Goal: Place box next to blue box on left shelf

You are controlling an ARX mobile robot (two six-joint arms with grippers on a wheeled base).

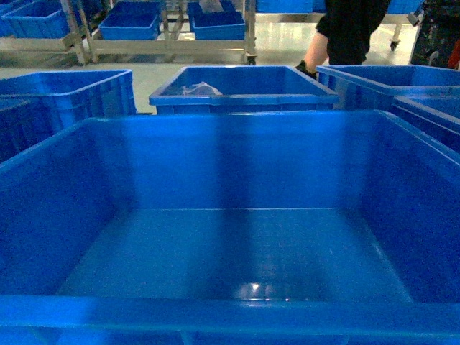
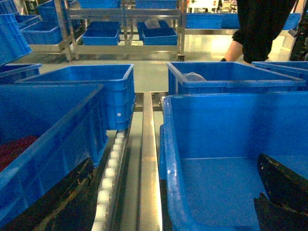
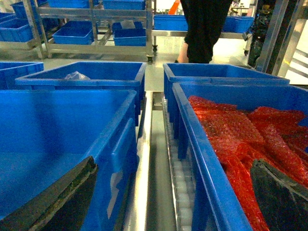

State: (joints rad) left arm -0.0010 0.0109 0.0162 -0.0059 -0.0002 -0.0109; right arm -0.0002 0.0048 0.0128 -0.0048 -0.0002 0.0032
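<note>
The box [image 1: 237, 244] filled the head view, empty and open-topped, sitting on a roller track [image 2: 113, 163] between neighbouring crates. The left hand [image 2: 175, 202] straddled the box's left wall, one dark finger outside by the rollers and the other inside over the floor; the right hand [image 3: 168, 197] straddled its right side, one finger inside the box and the other over a crate of red material [image 3: 240, 139]. Both hands looked spread wide, though whether either actually pressed on a wall I could not tell. To do this step well, each hand probably needed a firm pinch on the rim at matching points along the two walls, so the box would rise level and clear the adjacent crates without scraping. A person [image 1: 345, 32] stood beyond the far crates, near shelves [image 1: 165, 43] holding more blue boxes, so a slow, watched carry seemed wise.
</note>
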